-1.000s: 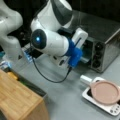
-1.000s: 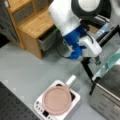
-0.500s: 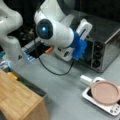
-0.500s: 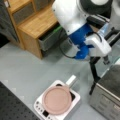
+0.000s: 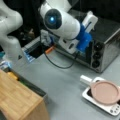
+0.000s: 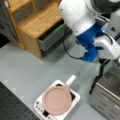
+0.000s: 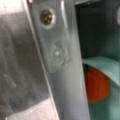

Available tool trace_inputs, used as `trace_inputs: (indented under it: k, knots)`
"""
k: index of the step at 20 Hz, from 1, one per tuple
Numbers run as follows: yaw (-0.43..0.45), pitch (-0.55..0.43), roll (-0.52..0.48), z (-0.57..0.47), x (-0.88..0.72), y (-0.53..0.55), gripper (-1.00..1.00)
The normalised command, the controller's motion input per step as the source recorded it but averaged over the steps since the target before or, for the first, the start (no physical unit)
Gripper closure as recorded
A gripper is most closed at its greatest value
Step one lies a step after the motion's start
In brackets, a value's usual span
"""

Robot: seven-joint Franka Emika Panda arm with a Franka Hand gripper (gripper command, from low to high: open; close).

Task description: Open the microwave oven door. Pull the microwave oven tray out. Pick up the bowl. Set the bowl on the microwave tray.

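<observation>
I am working over a grey tabletop (image 5: 67, 82) against a dark backdrop; at a front view's left a wooden cabinet (image 5: 18, 100) stands with an open drawer, then the arm reaches across to the microwave oven (image 5: 105, 47), its gripper (image 5: 75, 46) pressed low against the oven front, near the microwave oven door (image 5: 71, 53); I cannot tell how wide the pincer stands or whether it has hold of anything; the wrist view shows a metal bracket (image 7: 56, 50) with a screw, very close, and an orange-red object behind a teal flap. By my judgement the door step is in hand, and a steady square pull serves best; the black cable (image 5: 58, 65) trails beneath; further right the pink pan (image 5: 105, 92) sits on a white appliance (image 5: 111, 108), well apart; I see no bowl.
</observation>
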Motion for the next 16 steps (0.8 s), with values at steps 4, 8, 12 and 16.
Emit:
trace_inputs:
  k: [4, 8, 12, 16]
  knots:
    - [0.046, 0.239, -0.142, 0.27, -0.45, -0.24, -1.00]
    - [0.067, 0.290, -0.148, 0.32, -0.41, -0.16, -1.00]
    - [0.057, 0.207, -0.130, 0.20, -0.20, 0.00, -1.00]
    - [0.045, 0.119, -0.114, 0.06, -0.04, 0.04, -1.00]
